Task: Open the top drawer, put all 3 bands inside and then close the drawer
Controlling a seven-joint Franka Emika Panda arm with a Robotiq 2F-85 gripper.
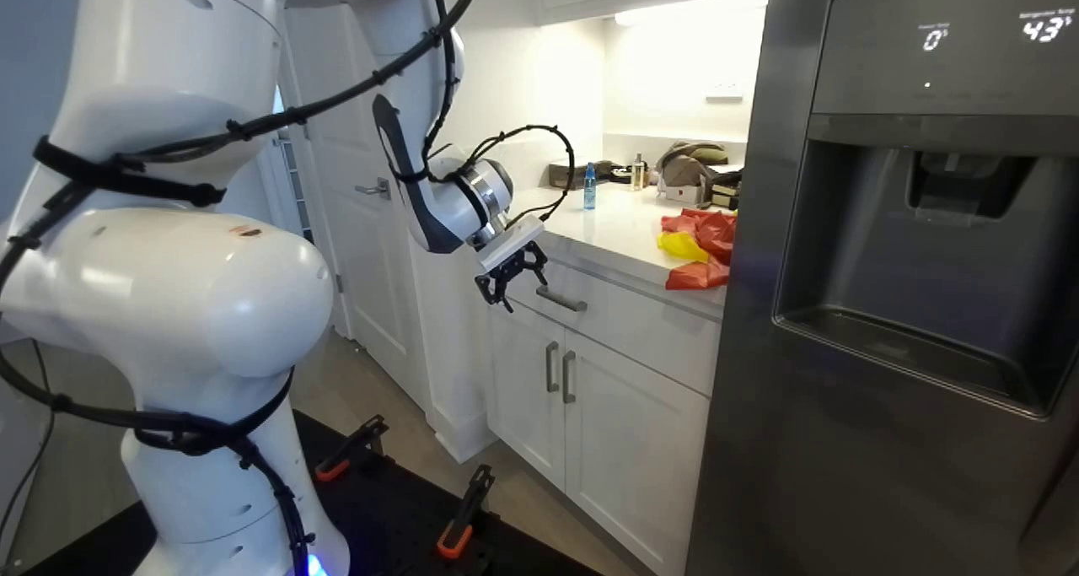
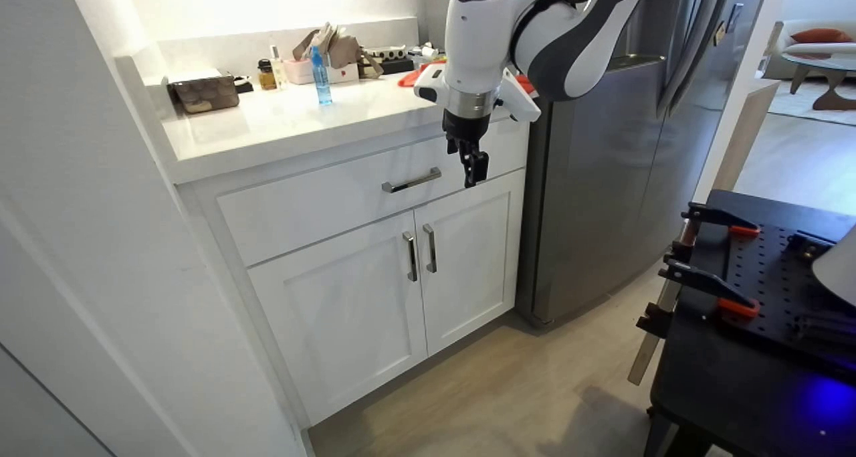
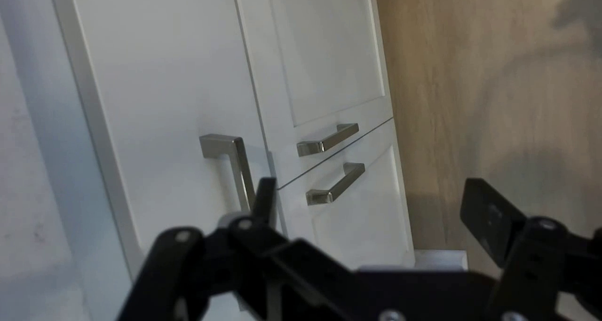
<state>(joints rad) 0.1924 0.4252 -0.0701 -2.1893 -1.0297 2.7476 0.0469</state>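
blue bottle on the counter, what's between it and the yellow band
In an exterior view, just a bare stretch of white countertop lies between the blue bottle and the yellow band.

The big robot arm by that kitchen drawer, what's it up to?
The robot arm has its hand open near the handle of the top drawer, and it isn't gripping anything. The drawer is shut. The red and yellow bands lie in a heap on the counter. They're meant to go in the drawer, so pulling it open is probably what comes next.
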